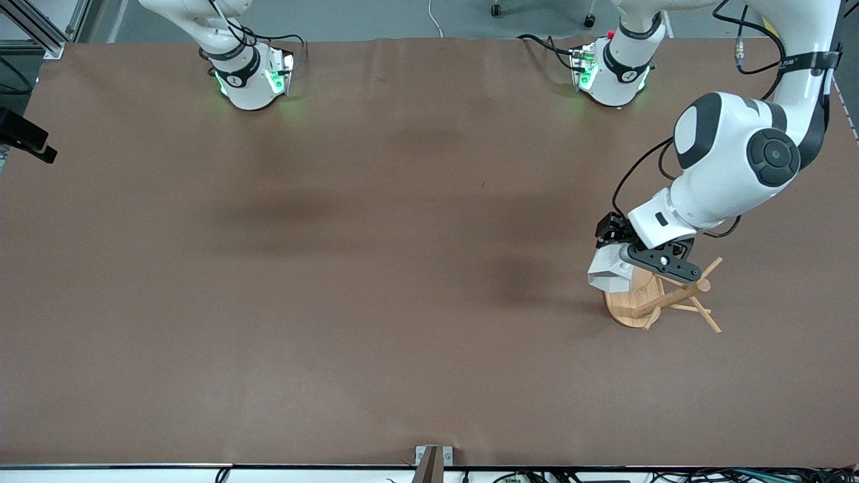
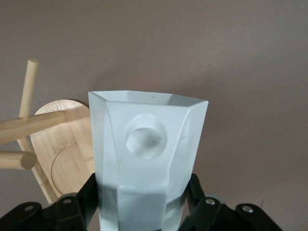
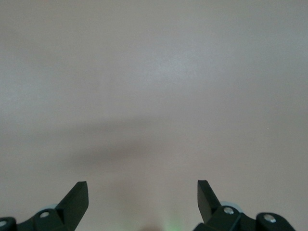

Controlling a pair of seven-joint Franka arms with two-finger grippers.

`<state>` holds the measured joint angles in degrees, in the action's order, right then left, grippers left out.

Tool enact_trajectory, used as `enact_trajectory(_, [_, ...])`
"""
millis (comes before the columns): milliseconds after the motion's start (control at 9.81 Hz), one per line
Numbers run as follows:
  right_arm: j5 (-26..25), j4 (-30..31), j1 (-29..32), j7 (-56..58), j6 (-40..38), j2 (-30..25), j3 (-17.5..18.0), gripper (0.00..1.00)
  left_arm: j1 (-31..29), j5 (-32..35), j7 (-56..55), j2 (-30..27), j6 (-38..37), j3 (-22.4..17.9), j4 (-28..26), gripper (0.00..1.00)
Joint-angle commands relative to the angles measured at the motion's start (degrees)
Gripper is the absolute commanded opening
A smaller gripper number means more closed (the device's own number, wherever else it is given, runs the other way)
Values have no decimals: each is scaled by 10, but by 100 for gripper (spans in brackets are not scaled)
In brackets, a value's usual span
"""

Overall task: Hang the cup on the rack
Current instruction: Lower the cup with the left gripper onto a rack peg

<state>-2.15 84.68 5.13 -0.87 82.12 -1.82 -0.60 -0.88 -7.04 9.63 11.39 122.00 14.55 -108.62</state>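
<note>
Cup (image 2: 147, 159) held in the air by the left tool (image 1: 621, 251), fingers clamped on its sides, over the edge of the rack (image 1: 661, 295) base. Long axis runs out from the tool; rim points away from it, handle hole faces the wrist camera. Rack stands on the surface (image 1: 376, 268) at the left arm's end. Right tool (image 3: 143, 199) waits, fingers wide apart, gripping nothing.

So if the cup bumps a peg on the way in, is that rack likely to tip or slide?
Probably it slides or rocks before tipping fully. The rack looks like light bamboo, with thin pegs reaching past its flat oval base, so a sideways knock has leverage. Nothing visibly fixes it to the table. The cup, shut in the left pincer, looks rigid, so it would pass on the bump.
</note>
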Motion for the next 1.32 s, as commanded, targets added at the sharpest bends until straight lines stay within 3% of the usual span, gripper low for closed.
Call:
enact_trajectory(0, [11, 2, 18, 7, -2, -6, 9, 100, -1, -10, 14, 16, 18, -9, -9, 0])
enact_trajectory(1223, [11, 2, 17, 1, 1, -4, 7, 100, -1, -10, 14, 29, 44, -38, -4, 1])
